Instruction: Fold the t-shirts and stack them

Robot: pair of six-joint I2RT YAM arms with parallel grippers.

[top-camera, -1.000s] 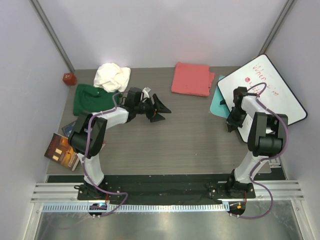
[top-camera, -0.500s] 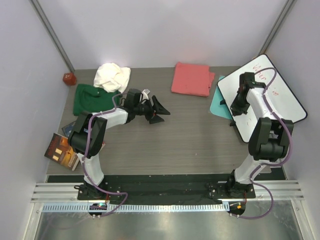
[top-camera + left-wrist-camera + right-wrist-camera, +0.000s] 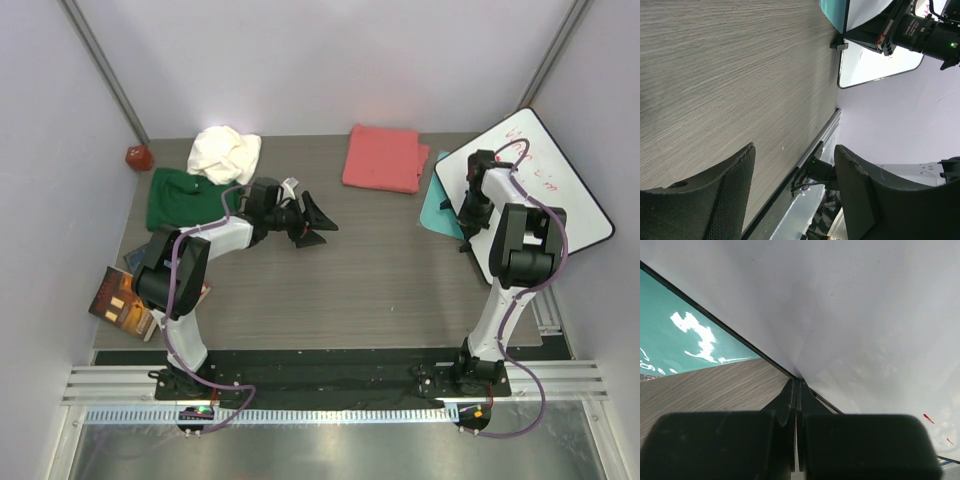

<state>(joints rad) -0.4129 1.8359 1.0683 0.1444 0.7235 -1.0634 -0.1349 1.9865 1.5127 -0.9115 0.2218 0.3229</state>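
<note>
Pink shirt (image 3: 383,157) lies flat near the whiteboard (image 3: 545,190). White shirt (image 3: 224,152), bunched up, and green shirt (image 3: 180,197) sit far from it. We keep our left end effector (image 3: 793,147) wide open and empty, ready to grab. Our right end effector (image 3: 797,385) is clenched tight at the whiteboard's edge, maybe to push it away.

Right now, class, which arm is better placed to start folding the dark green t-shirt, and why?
Left. The dark green t-shirt lies on its side of the table, close to the left fingers, which are open and empty. The right fingers are shut at the whiteboard's edge, on the far side.
</note>
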